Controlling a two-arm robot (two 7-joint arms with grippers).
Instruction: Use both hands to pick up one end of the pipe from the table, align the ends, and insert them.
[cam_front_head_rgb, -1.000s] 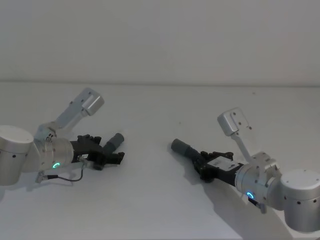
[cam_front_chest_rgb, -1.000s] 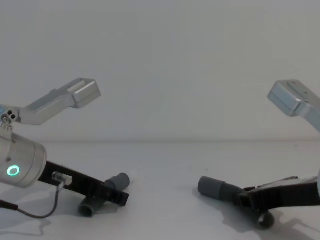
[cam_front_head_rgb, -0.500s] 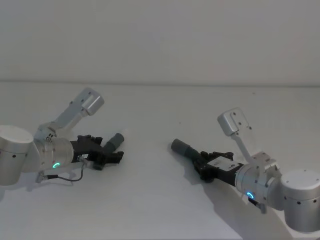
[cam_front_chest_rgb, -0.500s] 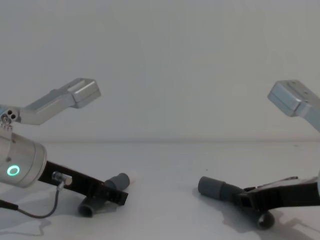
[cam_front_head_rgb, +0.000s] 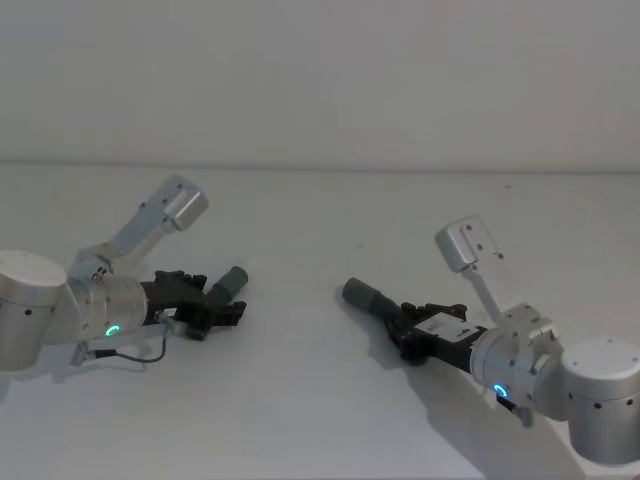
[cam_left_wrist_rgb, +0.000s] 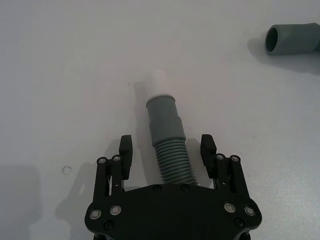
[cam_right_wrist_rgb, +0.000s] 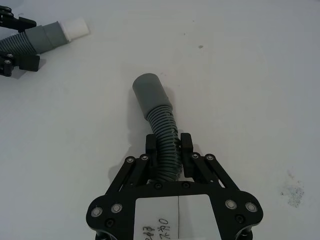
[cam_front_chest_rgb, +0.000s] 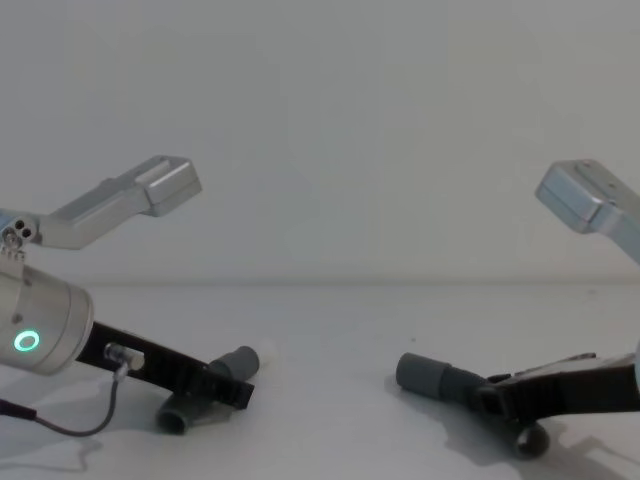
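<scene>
- Straddling the short pipe (cam_left_wrist_rgb: 171, 161), the left hand (cam_left_wrist_rgb: 166, 150) sits low at the left of the surface (cam_front_head_rgb: 300, 400), released, with a gap on each side of the ribs.
- Short pipe: on the surface, white tip (cam_left_wrist_rgb: 159, 82) pointing away from the hand, forward and right.
- Long pipe (cam_right_wrist_rgb: 165, 131): right of centre, cuff (cam_right_wrist_rgb: 150, 92) turned toward the short pipe, well apart from it.
- Right hand (cam_right_wrist_rgb: 170, 145): low at the right, clenched on the long pipe's ribs behind the cuff.
</scene>
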